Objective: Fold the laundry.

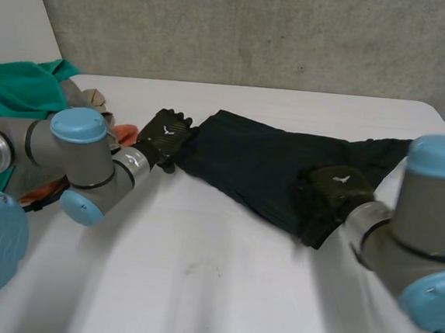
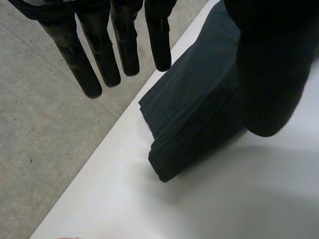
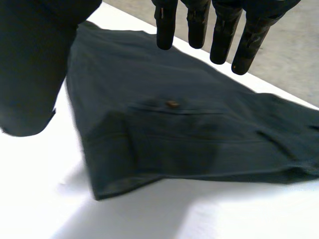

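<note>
A dark navy garment (image 1: 262, 162), trousers by the look of them, lies folded across the middle of the white table (image 1: 197, 281). My left hand (image 1: 165, 134) is at its left end. In the left wrist view its fingers (image 2: 99, 55) are straight and spread above the garment's folded corner (image 2: 194, 119), holding nothing. My right hand (image 1: 336, 188) is moving over the garment's near right part. In the right wrist view its fingers (image 3: 197, 25) hang straight above a pocket with a small button (image 3: 172, 104), and the cloth (image 3: 174, 139) lies free beneath the palm.
A pile of laundry sits at the table's left behind my left arm: a teal cloth (image 1: 19, 90), a beige piece (image 1: 96, 97) and an orange piece (image 1: 125, 135). The table's far edge runs just behind the garment, with grey concrete beyond it.
</note>
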Motion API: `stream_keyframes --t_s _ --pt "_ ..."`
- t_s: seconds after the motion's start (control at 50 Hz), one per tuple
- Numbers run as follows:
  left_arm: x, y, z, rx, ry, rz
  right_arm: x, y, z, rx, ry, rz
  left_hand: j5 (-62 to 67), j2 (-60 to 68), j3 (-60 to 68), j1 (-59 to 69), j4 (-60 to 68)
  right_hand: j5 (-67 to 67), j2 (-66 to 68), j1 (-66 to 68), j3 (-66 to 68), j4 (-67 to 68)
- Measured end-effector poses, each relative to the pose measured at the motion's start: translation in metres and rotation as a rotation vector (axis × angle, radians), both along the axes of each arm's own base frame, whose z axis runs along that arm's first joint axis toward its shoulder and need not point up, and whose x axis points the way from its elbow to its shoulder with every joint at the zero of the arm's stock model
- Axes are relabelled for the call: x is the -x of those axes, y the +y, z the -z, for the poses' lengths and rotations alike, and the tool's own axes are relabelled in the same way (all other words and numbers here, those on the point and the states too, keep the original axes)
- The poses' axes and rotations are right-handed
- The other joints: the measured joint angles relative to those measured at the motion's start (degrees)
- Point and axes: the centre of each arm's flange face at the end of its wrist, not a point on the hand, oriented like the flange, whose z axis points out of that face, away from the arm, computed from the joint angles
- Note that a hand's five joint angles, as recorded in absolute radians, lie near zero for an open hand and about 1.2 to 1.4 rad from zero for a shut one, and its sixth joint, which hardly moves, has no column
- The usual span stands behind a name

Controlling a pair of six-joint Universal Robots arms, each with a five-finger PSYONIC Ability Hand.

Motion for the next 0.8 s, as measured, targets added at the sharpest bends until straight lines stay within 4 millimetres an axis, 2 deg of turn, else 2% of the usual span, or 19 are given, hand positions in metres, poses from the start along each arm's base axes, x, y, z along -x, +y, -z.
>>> stream_keyframes --t_s 0.04,0.08,0.1,0.16,0.24,0.28,0.3,0.32,0.36,0.38,0.42,0.44,0.5,0.6,0.66,0.72,0.74,0.76,0.8 --pt "0.001 -0.003 0.002 0.004 0.002 0.005 -0.008 0.002 0.013 0.002 -0.001 -0.015 1.5 1.6 1.3 1.6 1.5 0.0 0.0 0.0 0.0 0.0" --pt "0.002 -0.003 0.002 0.005 0.002 0.006 -0.01 0.002 0.015 0.002 0.0 -0.016 1.5 1.6 1.3 1.6 1.5 0.0 0.0 0.0 0.0 0.0" --pt "0.003 -0.007 0.005 0.01 0.005 0.008 -0.018 0.002 0.032 0.01 0.011 -0.021 9.7 10.2 10.0 11.3 10.2 0.0 0.2 0.0 0.1 0.0" --pt "0.004 -0.01 0.007 0.013 0.006 0.008 -0.023 0.0 0.042 0.02 0.023 -0.02 14.5 15.3 15.1 16.2 15.2 2.1 2.3 2.4 3.0 1.8" --pt "0.006 -0.013 0.012 0.016 0.006 0.007 -0.029 -0.005 0.055 0.043 0.046 -0.015 22.3 23.1 22.8 23.7 23.0 12.5 14.7 14.2 15.2 13.9" --pt "0.006 -0.015 0.014 0.015 0.006 0.007 -0.031 -0.007 0.058 0.058 0.057 -0.013 25.0 26.0 25.9 26.4 25.8 24.0 27.7 24.1 27.1 25.7" --pt "0.006 -0.015 0.015 0.014 0.005 0.007 -0.032 -0.009 0.059 0.064 0.061 -0.012 30.7 31.8 31.2 32.5 31.4 27.7 30.8 26.8 30.9 29.5" --pt "0.007 -0.015 0.017 0.01 0.004 0.007 -0.033 -0.01 0.06 0.076 0.069 -0.011 36.9 37.5 37.4 38.8 37.7 38.5 43.2 34.5 42.2 40.9" --pt "0.007 -0.015 0.018 0.009 0.003 0.007 -0.033 -0.012 0.06 0.088 0.076 -0.007 38.7 39.7 39.2 40.0 39.6 41.2 45.8 36.2 45.0 43.7" --pt "0.007 -0.015 0.019 0.009 0.003 0.005 -0.033 -0.015 0.059 0.103 0.085 -0.001 40.2 41.6 41.4 40.2 41.8 47.7 52.3 40.5 52.0 50.6" --pt "0.007 -0.015 0.019 0.009 0.003 0.005 -0.033 -0.015 0.059 0.103 0.085 -0.001 40.2 41.6 41.4 40.2 41.8 47.7 52.3 40.5 52.0 50.6" --pt "0.008 -0.015 0.019 0.01 0.001 -0.002 -0.031 -0.018 0.055 0.129 0.094 0.014 40.3 42.2 42.0 40.2 42.4 50.6 54.9 46.0 55.6 53.3" --pt "0.009 -0.014 0.016 0.02 0.002 -0.015 -0.03 -0.02 0.05 0.146 0.093 0.023 40.3 42.2 42.0 40.2 42.5 50.6 54.9 46.8 55.6 53.3" --pt "0.009 -0.012 -0.014 0.081 0.023 -0.068 -0.027 -0.022 0.005 0.255 0.066 0.04 40.3 42.2 42.0 40.2 42.5 52.1 54.9 48.3 55.6 53.3" --pt "0.008 -0.008 -0.04 0.129 0.046 -0.085 -0.026 -0.02 -0.017 0.317 0.071 0.032 40.3 42.2 42.0 40.2 42.6 52.3 54.9 48.5 55.6 53.3" --pt "0.005 0.003 -0.081 0.201 0.082 -0.093 -0.026 -0.018 -0.044 0.396 0.093 0.01 40.3 42.3 42.0 40.2 42.6 52.3 54.9 48.6 55.6 53.3" --pt "0.005 0.003 -0.081 0.201 0.082 -0.093 -0.026 -0.018 -0.044 0.396 0.093 0.01 40.3 42.3 42.0 40.2 42.6 52.3 54.9 48.6 55.6 53.3" --pt "0.003 0.011 -0.105 0.241 0.106 -0.092 -0.026 -0.015 -0.063 0.453 0.103 -0.007 40.3 42.3 42.1 40.2 42.6 52.3 54.9 48.6 55.6 53.3" --pt "0.001 0.021 -0.126 0.27 0.132 -0.09 -0.026 -0.011 -0.086 0.514 0.106 -0.027 40.3 42.3 42.1 40.2 42.6 52.3 54.9 48.6 55.6 53.3"
